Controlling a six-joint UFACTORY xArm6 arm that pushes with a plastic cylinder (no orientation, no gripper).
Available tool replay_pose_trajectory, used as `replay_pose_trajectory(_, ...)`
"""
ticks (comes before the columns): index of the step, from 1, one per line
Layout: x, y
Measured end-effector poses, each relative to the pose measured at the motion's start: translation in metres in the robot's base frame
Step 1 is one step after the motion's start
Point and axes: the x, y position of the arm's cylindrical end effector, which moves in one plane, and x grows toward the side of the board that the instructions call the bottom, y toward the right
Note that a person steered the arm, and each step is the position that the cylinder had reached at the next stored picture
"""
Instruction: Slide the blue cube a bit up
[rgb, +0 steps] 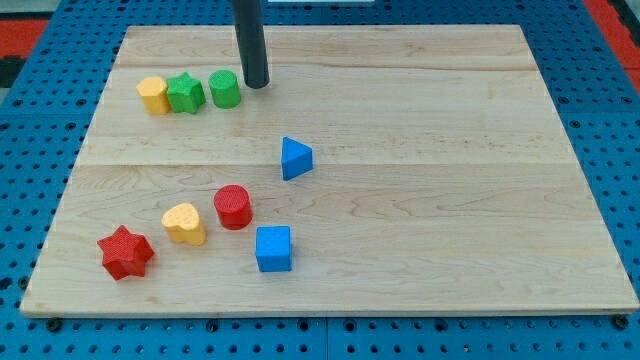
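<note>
The blue cube (273, 249) lies on the wooden board near the view's bottom, left of centre. My tip (256, 85) stands far above it near the view's top, just right of the green cylinder (224, 89). A red cylinder (232, 207) sits just up and left of the blue cube. A blue triangular block (295, 158) lies above the cube, between it and my tip.
A yellow block (153, 95) and a green star (185, 93) line up left of the green cylinder. A yellow heart-like block (184, 223) and a red star (125, 252) lie left of the blue cube. The board's edge (330, 312) runs along the view's bottom.
</note>
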Motion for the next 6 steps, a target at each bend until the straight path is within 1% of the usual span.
replay_pose_trajectory(4,0.002,-0.024)
replay_pose_trajectory(5,0.002,-0.005)
replay_pose_trajectory(6,0.006,0.065)
